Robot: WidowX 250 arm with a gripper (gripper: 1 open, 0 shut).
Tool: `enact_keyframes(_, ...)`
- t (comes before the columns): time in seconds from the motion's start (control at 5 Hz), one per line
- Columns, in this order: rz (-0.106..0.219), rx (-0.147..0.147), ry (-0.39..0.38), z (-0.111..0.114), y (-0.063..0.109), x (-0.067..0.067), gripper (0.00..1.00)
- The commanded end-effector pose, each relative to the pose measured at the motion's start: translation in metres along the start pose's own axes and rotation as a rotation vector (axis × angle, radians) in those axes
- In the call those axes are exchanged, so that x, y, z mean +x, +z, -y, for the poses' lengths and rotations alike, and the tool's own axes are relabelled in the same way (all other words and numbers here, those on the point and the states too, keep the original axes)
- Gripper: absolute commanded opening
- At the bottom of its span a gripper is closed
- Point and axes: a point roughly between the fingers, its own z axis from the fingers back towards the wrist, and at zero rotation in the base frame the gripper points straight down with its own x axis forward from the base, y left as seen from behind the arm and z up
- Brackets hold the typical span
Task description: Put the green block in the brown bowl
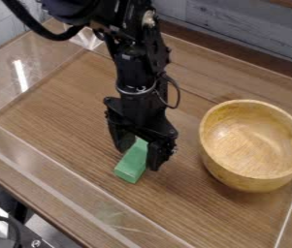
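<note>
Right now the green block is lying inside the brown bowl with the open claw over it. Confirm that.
Not right. The camera view shows the green block on the table, left of the brown bowl, which holds nothing. The open claw is over the block.

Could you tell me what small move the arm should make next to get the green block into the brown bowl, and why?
Probably close the jaws on the green block. The gripper points down with its jaws open on either side of the block's upper end, and the block still lies on the table, left of the empty brown bowl. If the fingers sit too high, a slight lowering first may help.
</note>
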Motion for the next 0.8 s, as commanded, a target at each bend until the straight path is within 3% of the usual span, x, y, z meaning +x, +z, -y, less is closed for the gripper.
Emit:
enact_keyframes(0.0,0.044,0.004,0.003,-0.0046,0.0081,0.0097,1.0)
enact_keyframes(0.6,0.044,-0.006,0.016,-0.0076,0.0056,0.0131,1.0)
